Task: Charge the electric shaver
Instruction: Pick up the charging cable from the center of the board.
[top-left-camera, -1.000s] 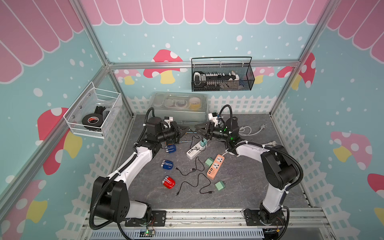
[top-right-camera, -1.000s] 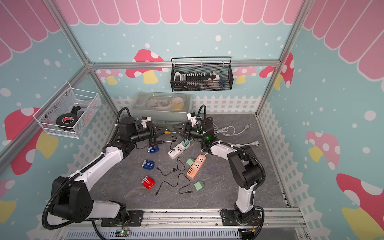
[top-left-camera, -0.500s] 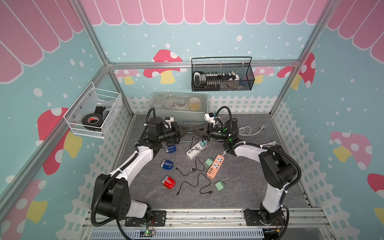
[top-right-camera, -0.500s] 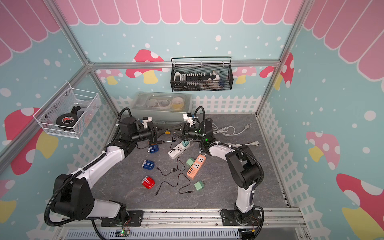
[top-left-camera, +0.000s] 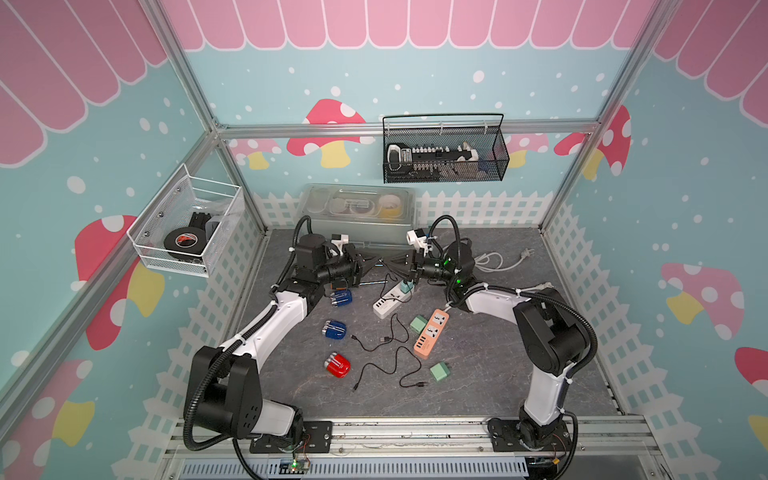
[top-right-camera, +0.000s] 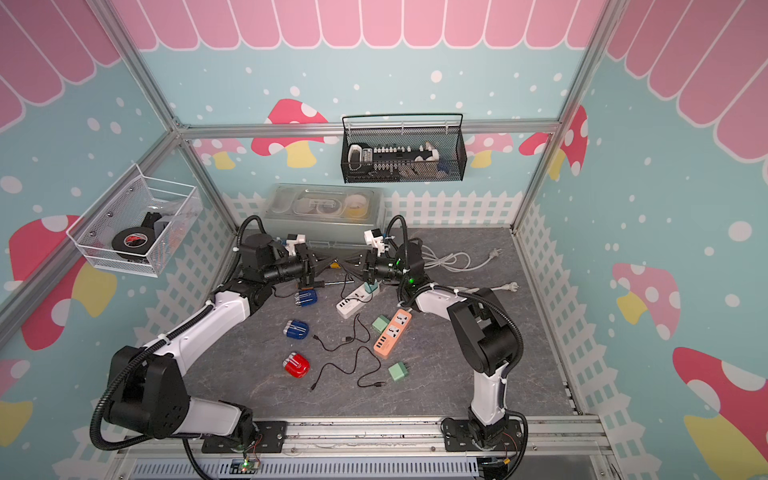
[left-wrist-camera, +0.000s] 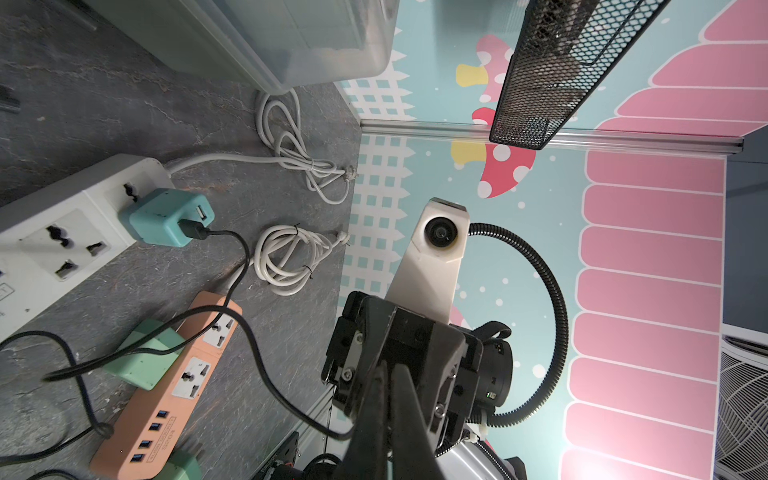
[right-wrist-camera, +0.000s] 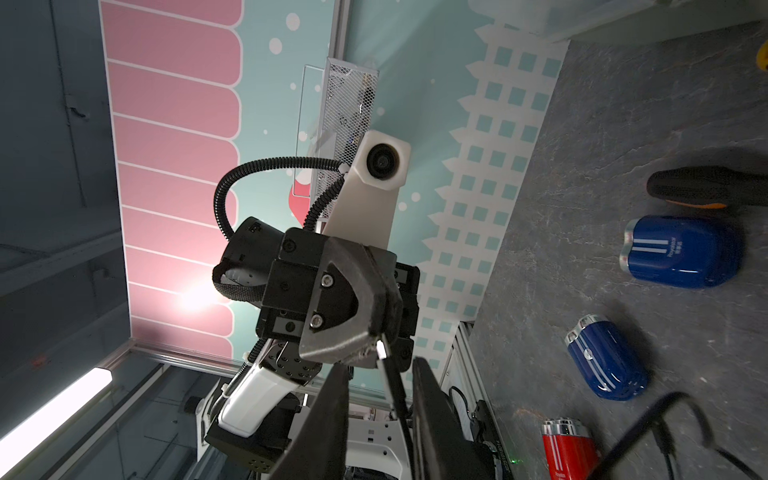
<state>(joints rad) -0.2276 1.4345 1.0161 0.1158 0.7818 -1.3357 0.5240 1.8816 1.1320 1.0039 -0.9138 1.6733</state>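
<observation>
The black right gripper (top-left-camera: 391, 263) is closer to the black left gripper (top-left-camera: 372, 262) than it was a moment ago. In both top views their tips now almost meet in the middle. The left gripper is a little further in too. The right gripper's fingers (right-wrist-camera: 328, 419) are nearer together, one on each side of the thin black charging cable (right-wrist-camera: 395, 390).

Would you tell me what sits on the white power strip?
A teal cube charger is plugged into the white power strip, a black cable in one USB port; its prongs are hidden.
</observation>
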